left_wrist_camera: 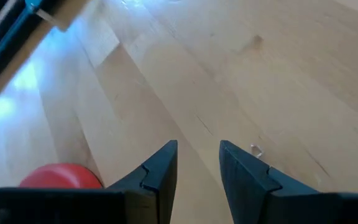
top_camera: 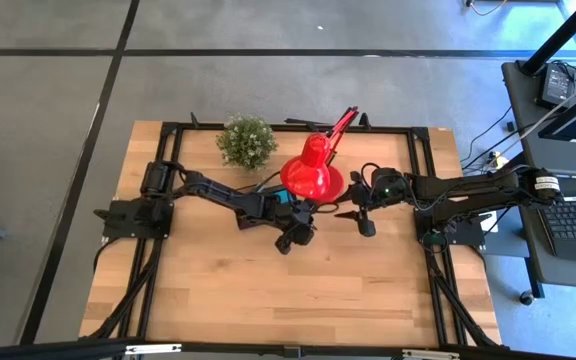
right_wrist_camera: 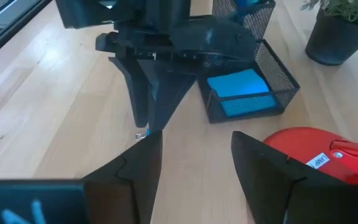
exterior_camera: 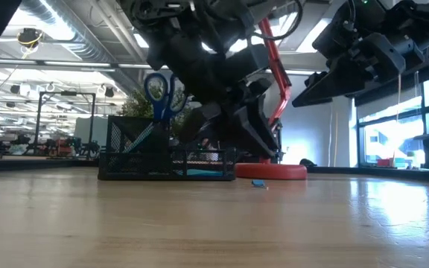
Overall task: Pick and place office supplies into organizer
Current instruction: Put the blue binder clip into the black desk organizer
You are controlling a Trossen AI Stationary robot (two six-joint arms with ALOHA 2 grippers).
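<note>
The black mesh organizer [right_wrist_camera: 247, 81] stands on the table beside the red lamp. A blue sticky-note pad [right_wrist_camera: 240, 87] lies in its tray. Blue-handled scissors [exterior_camera: 157, 95] stand upright in its cup. A tiny pale clip-like piece [left_wrist_camera: 255, 150] lies loose on the wood, in front of the organizer [exterior_camera: 162, 160]. My left gripper [left_wrist_camera: 197, 146] is open, slants down and hovers just over the table; the piece [right_wrist_camera: 142, 133] lies beside its fingertips, not between them. My right gripper [right_wrist_camera: 196, 140] is open and empty, raised to the right of the lamp base.
The red desk lamp [top_camera: 311, 172] rises behind both grippers, and its round base [right_wrist_camera: 316, 155] sits close to the organizer. A green potted plant [top_camera: 246, 140] stands at the far side. Black frame rails [top_camera: 423, 180] edge the table. Bare wood [top_camera: 288, 290] stretches toward the near edge.
</note>
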